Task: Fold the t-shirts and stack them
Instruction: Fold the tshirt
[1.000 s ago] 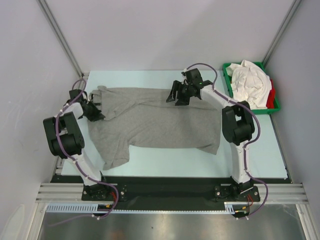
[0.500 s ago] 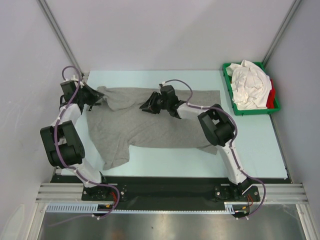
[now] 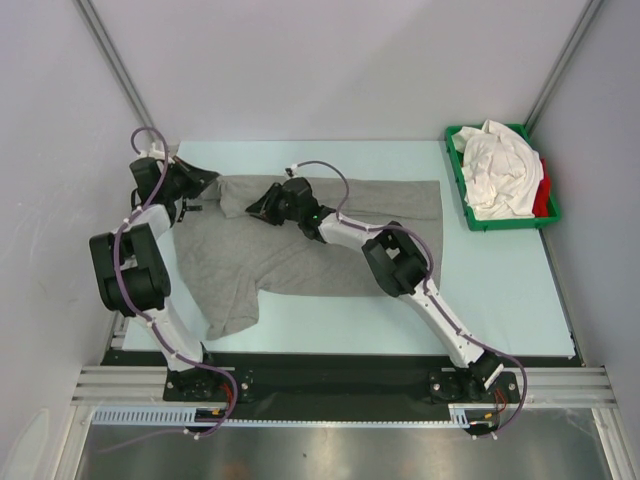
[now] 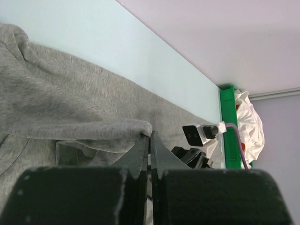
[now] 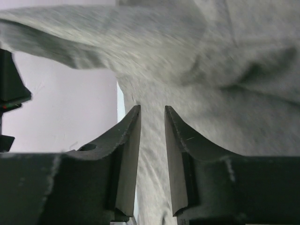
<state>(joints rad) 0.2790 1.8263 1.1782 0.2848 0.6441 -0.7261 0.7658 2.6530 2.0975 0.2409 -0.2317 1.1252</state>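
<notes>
**Two arms, one shirt.** A heather-grey short-sleeved cotton t-shirt [image 3: 290,262] lies spread over the centre-left of the pale aqua worktop [image 3: 500,290]. Its far edge runs along the upper part of the frame, and one sleeve trails toward the lower left.

At upper left, the left arm's black two-finger tool [image 3: 206,182] is pressed together on a rolled lip of the grey cloth, as its wrist view shows [image 4: 150,138]. The pinch appears meant to hold that edge so the shirt can be drawn over itself.

The right arm stretches diagonally from lower right to upper centre. Its black tool [image 3: 256,208] sits low over the shirt's upper edge. In its wrist view [image 5: 152,112] the tool's two fingers stand narrowly parted with no cloth visibly between them. It seems to be lining up a second pinch on the same edge.

The knit looks soft, matte and finely flecked. It sags into ridges near the held lip and lies in shallow creases elsewhere.

At upper right, a rectangular green plastic tray [image 3: 460,190] holds a crumpled heap of white t-shirts [image 3: 500,165], with a red t-shirt [image 3: 545,195] showing at its right side. They are probably parked there for later. No folded stack is visible, so the job looks to be at an early fold.
</notes>
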